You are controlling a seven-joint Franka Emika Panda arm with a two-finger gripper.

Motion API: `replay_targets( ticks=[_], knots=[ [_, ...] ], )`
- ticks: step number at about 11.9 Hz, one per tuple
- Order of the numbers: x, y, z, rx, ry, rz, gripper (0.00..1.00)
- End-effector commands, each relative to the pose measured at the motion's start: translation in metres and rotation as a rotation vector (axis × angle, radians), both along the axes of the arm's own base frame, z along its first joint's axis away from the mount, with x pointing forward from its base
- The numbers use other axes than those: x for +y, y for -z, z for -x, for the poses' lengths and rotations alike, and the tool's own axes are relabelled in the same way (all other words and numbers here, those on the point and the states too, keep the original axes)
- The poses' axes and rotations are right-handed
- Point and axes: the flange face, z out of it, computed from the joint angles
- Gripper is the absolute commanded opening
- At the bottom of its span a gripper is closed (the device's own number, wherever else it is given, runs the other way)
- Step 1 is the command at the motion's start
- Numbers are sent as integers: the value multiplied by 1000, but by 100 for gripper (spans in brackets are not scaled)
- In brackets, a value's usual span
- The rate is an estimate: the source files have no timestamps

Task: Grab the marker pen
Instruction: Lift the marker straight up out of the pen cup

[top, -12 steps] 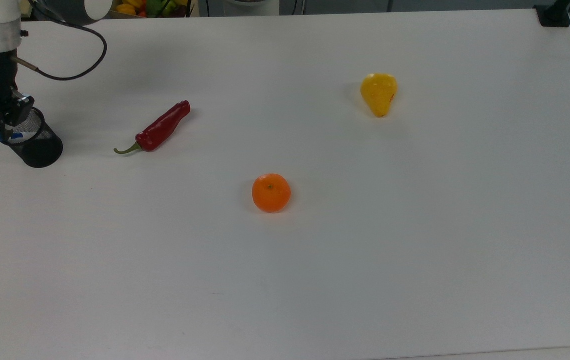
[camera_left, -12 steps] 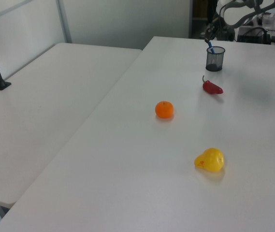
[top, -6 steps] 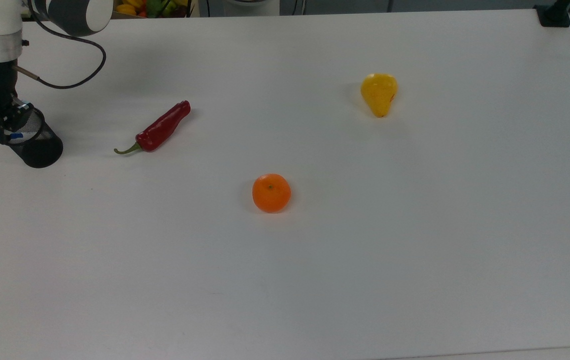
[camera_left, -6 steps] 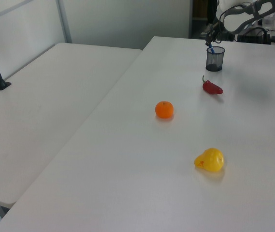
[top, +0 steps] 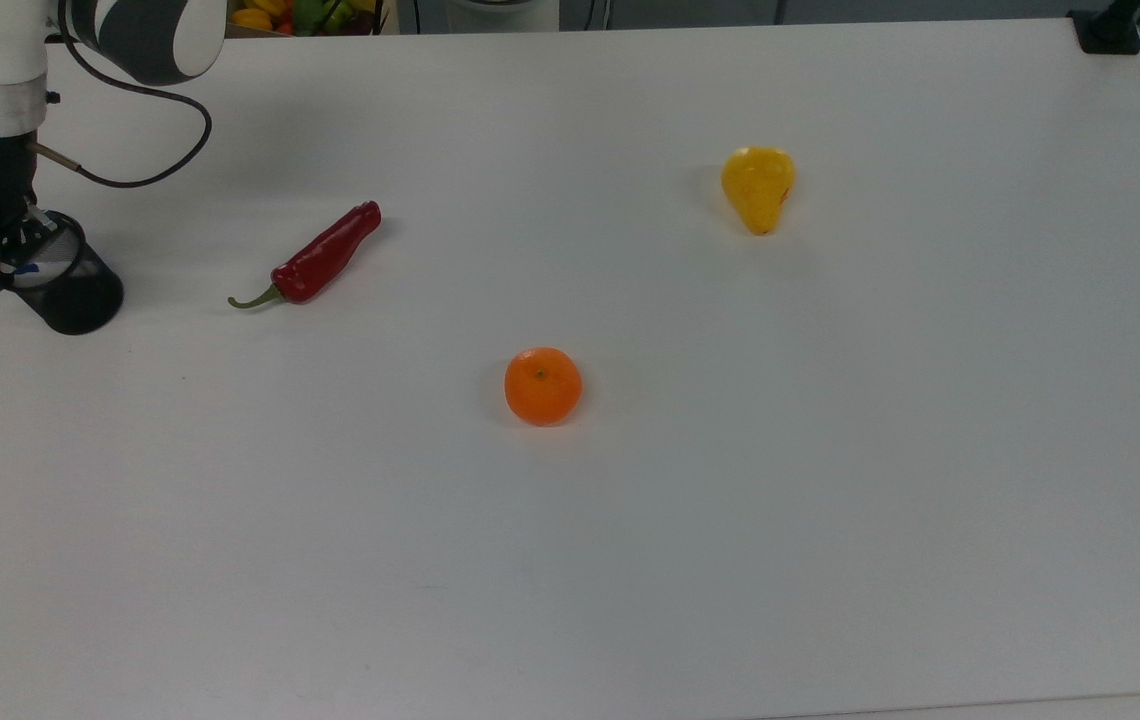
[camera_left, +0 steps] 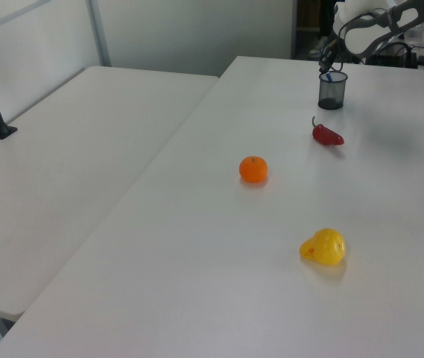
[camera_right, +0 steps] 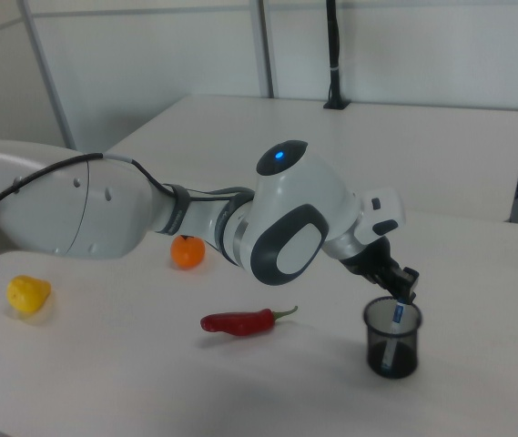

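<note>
A: where's the marker pen (camera_right: pixel 398 320)?
B: standing tilted in the black mesh cup (top: pixel 70 285), near the table's (top: pixel 630 560) edge at the top view's left. white barrel shows through the mesh in the right view, blue top pokes up at the rim

A: gripper (camera_right: pixel 406 289)?
B: right at the pen's blue top, above the cup mouth. fingers look closed on it, but they're tiny here so that's my best read, not certain

A: stage?
B: grasp made or nearly so, lift not yet done. pen is mostly inside the cup

A: risks?
B: pen leans on the cup wall, so a pull that isn't along the barrel could drag it against the rim and tip the light cup or carry it along. grip is only on the cap end, so the pen could swing or slip out if the pinch is shallow

A: anything nearby to hit?
B: red pepper (top: pixel 315 258) is near the cup toward the table's middle, not touching. orange (top: pixel 543 386) and yellow pear (top: pixel 758 187) are well apart, no concern
</note>
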Motion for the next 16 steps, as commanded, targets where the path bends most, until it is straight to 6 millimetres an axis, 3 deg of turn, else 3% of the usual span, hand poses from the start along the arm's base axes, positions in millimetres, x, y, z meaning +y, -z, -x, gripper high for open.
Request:
replay_targets(
  ticks=[1,5,9,12,13,16],
  knots=[
    [4,-8,1,-19,2,15,0],
    [6,-41,6,-55,3,24,0],
    [21,-137,31,-126,16,22,0],
    [69,-211,48,-144,-28,-5,0],
    [95,-229,55,-116,-51,-49,0],
    [155,-263,80,-26,-110,-174,0]
  ],
)
